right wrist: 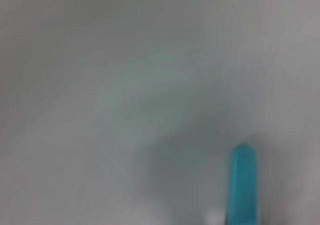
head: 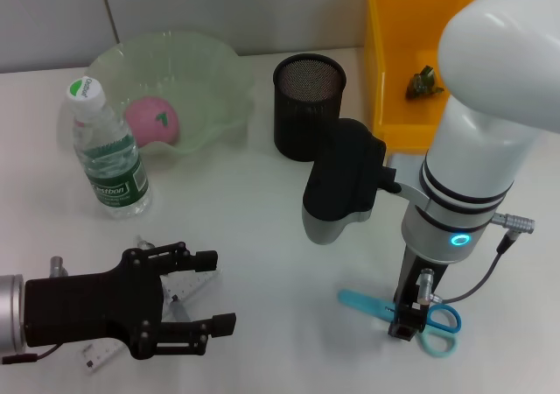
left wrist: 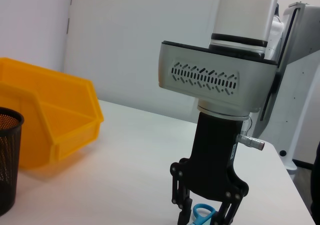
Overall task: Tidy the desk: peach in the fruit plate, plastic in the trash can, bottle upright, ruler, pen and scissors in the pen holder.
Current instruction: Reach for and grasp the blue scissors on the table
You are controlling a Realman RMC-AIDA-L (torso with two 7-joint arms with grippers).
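Observation:
My right gripper (head: 404,327) points straight down at the table's front right, its fingers (left wrist: 181,208) closed on the blue scissors (head: 437,326). A blue part of the scissors (right wrist: 243,182) fills the near edge of the right wrist view. At the front left, my left gripper (head: 214,291) is open and lies low over a white ruler (head: 191,285). The pink peach (head: 154,119) rests in the green fruit plate (head: 214,70). The bottle (head: 107,149) stands upright. Crumpled plastic (head: 423,82) lies in the yellow trash can (head: 385,79). No pen shows.
The black mesh pen holder (head: 308,105) stands at the middle back, between the plate and the yellow bin, and also shows at the edge of the left wrist view (left wrist: 7,160). My right forearm (head: 346,184) hangs in front of it. A wall runs behind the table.

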